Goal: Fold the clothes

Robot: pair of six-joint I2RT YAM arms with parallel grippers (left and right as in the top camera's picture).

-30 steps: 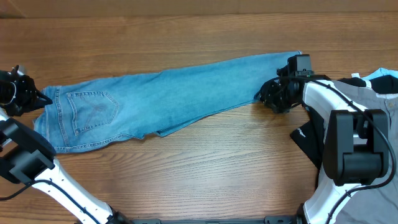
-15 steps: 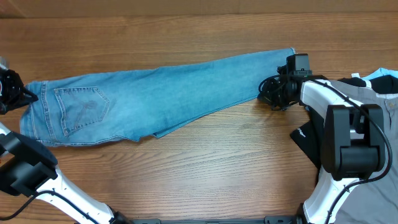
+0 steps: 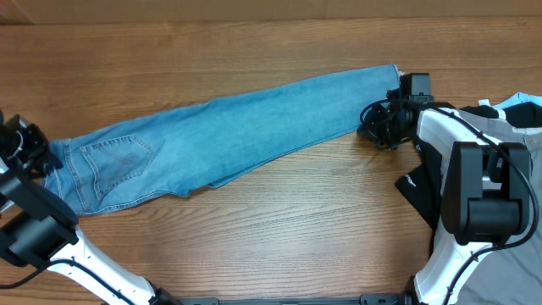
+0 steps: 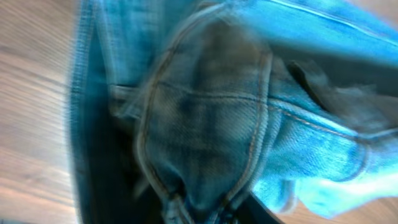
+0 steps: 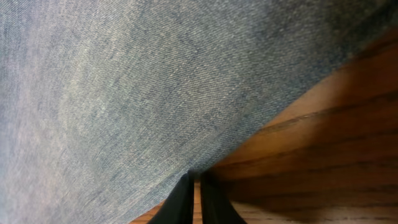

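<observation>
Wood table (image 3: 296, 220); jeans (image 3: 237, 127) stretched flat; left claw (image 3: 35, 152) opening at waist; right claw (image 3: 367, 127) pinching ankle hem.

The light-blue jeans (image 3: 229, 135) lay stretched flat across the table, waist at left with a stitched back pocket up, ankle hems far right.

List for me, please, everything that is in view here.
jeans: one pair, light blue, laid out across the middle of the table, waist to the left
other clothes: a pile, grey, black and pale blue, at the right edge
table: one, brown wood, under everything
arms: two, white and black, left and right
left gripper: one, black, at the waist
right gripper: one, black, at the ankle end, shut on the denim's edge
</observation>
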